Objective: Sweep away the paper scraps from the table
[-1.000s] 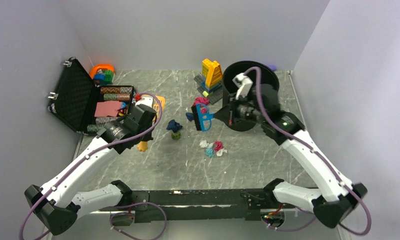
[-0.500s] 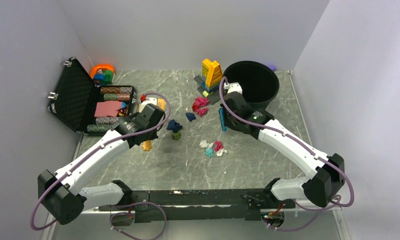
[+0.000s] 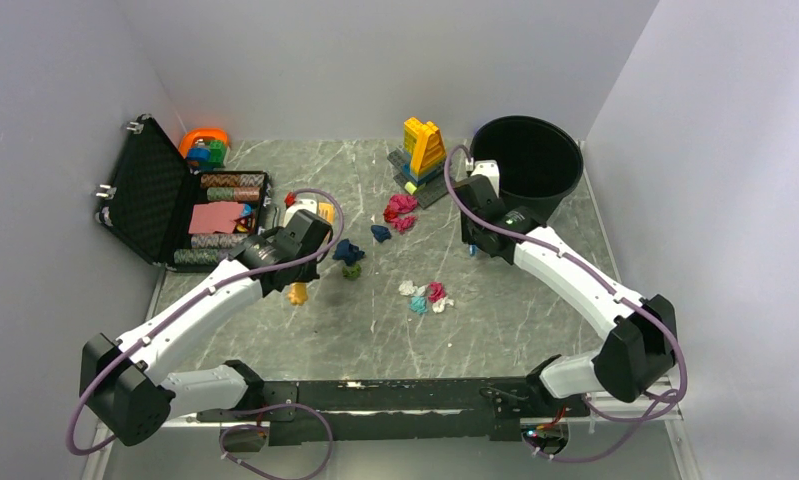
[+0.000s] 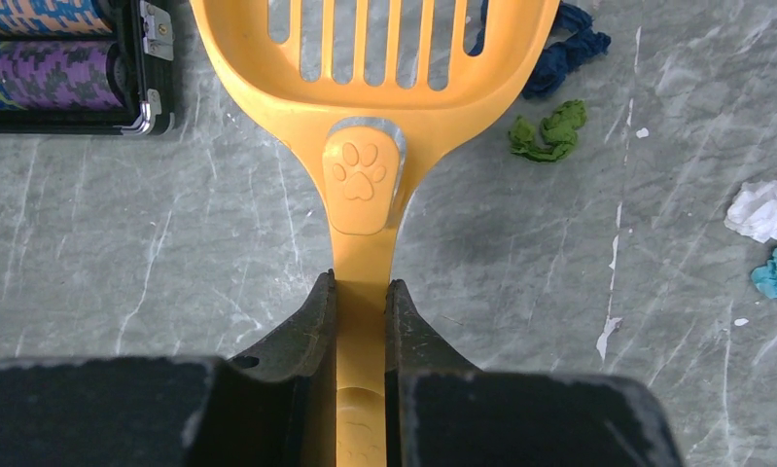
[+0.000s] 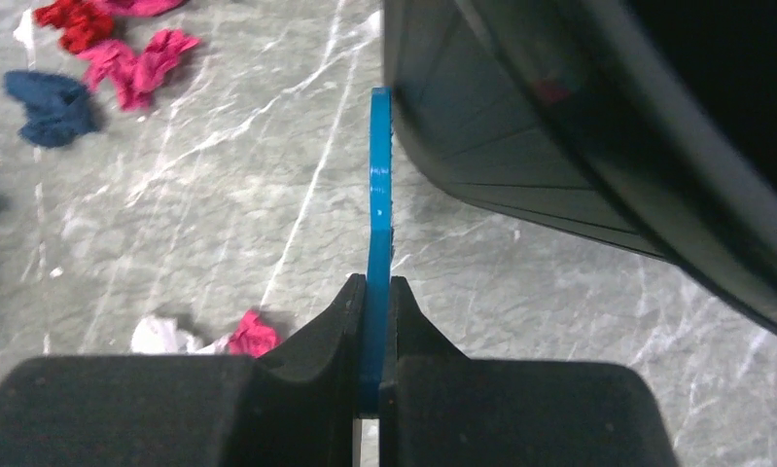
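Note:
Paper scraps lie on the grey marble table (image 3: 495,320): a pink and red bunch (image 3: 401,210), dark blue wads (image 3: 348,250), a green wad (image 3: 352,270) and a white, teal and pink cluster (image 3: 425,295). My left gripper (image 4: 361,292) is shut on the handle of a yellow-orange slotted scoop (image 4: 365,107). The scoop's head lies just left of the dark blue wad (image 4: 564,53) and the green wad (image 4: 549,131). My right gripper (image 5: 374,287) is shut on a thin blue tool (image 5: 377,214) seen edge-on, right beside the black bucket (image 5: 559,117).
The black bucket (image 3: 528,160) stands at the back right. An open black case (image 3: 160,200) with striped chips sits at the left, with an orange object (image 3: 203,145) behind it. A yellow-orange brick build (image 3: 422,150) stands at the back middle.
The right arm has swung the blue tool from mid-table to the bucket's near side. The bucket now stands upright further back right. The left arm has carried the scoop slightly right.

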Controlling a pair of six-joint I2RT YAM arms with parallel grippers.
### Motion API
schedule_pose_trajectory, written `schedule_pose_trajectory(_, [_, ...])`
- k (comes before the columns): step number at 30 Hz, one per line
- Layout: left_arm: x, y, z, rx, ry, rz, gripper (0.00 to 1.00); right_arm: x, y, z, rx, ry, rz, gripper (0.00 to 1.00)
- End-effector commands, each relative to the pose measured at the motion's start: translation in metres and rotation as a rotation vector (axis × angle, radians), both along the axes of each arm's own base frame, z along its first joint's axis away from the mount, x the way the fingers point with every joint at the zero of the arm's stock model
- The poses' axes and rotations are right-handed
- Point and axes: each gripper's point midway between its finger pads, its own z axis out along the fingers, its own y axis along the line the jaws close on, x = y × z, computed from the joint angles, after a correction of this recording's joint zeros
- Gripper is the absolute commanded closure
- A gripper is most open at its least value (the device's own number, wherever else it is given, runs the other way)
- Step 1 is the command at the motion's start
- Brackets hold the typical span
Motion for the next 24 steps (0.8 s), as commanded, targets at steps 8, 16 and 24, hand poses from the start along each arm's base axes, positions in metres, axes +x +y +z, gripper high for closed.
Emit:
schedule_pose_trajectory(8, [0.002,-0.009,-0.002,-0.057,0.004,0.006,1.00,0.009,0.093,0.043,0.132,-0.053,0.388,1.00])
schedule_pose_trajectory(16, [-0.021,-0.003,-0.024,-0.085,0.080,0.054,1.00,0.061,0.125,0.036,-0.166,-0.046,0.369,1.00])
schedule_pose_trajectory(24, [-0.052,-0.001,-0.045,-0.112,0.199,0.052,1.00,0.114,0.134,-0.001,-0.451,0.019,0.354,1.00])
